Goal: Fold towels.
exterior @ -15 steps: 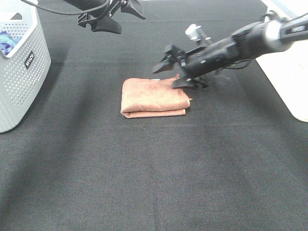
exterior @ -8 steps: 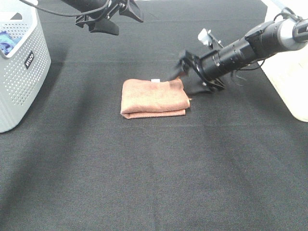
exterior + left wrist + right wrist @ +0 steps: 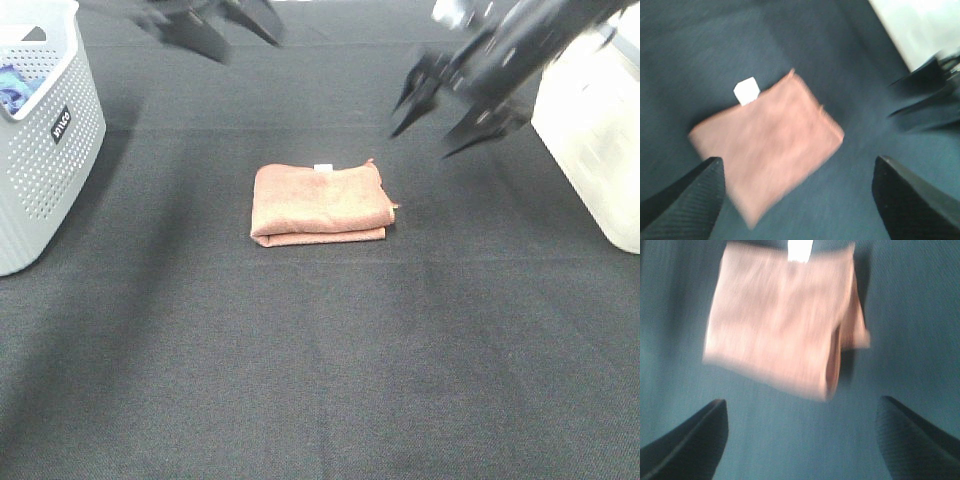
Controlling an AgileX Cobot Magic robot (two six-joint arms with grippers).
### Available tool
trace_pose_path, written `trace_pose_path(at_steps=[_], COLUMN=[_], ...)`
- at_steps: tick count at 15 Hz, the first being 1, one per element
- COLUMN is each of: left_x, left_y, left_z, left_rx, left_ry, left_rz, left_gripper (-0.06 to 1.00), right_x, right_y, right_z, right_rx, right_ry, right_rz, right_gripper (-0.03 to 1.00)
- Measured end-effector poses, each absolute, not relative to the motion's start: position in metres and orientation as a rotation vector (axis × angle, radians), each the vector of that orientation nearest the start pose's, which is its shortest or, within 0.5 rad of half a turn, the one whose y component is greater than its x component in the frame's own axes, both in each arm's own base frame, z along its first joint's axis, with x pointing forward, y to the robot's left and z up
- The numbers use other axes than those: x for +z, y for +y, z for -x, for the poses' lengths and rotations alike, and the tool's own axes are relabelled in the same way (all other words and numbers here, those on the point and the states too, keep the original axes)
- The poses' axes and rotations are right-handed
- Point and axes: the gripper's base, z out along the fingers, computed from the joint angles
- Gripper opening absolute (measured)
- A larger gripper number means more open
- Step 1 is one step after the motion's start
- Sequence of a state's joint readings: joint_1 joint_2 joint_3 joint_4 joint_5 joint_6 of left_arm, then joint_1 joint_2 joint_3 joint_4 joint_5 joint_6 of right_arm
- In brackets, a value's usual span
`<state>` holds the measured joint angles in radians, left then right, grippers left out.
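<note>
The terracotta towel [image 3: 320,203] lies folded into a small rectangle on the black table, its white tag [image 3: 323,166] at the far edge. It also shows in the left wrist view [image 3: 767,145] and the right wrist view [image 3: 782,325]. My right gripper [image 3: 440,120] is open and empty, raised up and to the right of the towel. My left gripper [image 3: 215,25] is open and empty, high at the far left, well clear of the towel. Both views of the arms are motion-blurred.
A white perforated basket [image 3: 40,140] stands at the left edge with a blue cloth [image 3: 15,85] inside. A cream-white container [image 3: 595,140] stands at the right edge. The black table cloth [image 3: 320,360] stretches toward the front.
My right gripper has let go of the towel's right edge and pulled back up and to the right. My left gripper has moved slightly to the left and up. The towel stays folded.
</note>
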<state>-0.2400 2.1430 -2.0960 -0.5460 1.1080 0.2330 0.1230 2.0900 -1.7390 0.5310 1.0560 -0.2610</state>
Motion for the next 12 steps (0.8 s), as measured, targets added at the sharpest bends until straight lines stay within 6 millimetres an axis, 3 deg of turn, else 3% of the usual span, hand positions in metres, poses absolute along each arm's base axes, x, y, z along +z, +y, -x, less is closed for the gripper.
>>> trace_pose_path(at_steps=[2,3,5,7,10,12], left_x=[0.335,0.335,0.377,0.41,0.427,0.424], left_y=[-0.142,-0.142,-0.128,-0.118,-0.099,-0.085], left_z=[-0.434,-0.434,-0.41,-0.378,-0.318,-0.273], left_rx=[-0.568,-0.568,-0.323,-0.208,-0.174,-0.176], left_ry=[2.557,2.557,2.508,2.454,2.464,2.492], left_rz=[-0.462,-0.462,-0.455,-0.429,-0.387,-0.362], left_gripper=[0.77,0.77,0.77,0.77,0.77,0.77], right_x=[0.253,0.253,0.288,0.318,0.378,0.41], right_y=[0.088,0.088,0.079,0.074,0.065,0.055], right_z=[-0.426,-0.426,-0.408,-0.391,-0.355,-0.329], right_rx=[0.587,0.587,0.466,0.417,0.335,0.241], right_ry=[2.799,2.799,2.787,2.748,2.61,2.529], right_rz=[0.239,0.239,0.274,0.306,0.276,0.246], right_gripper=[0.76,0.76,0.76,0.76,0.76,0.76])
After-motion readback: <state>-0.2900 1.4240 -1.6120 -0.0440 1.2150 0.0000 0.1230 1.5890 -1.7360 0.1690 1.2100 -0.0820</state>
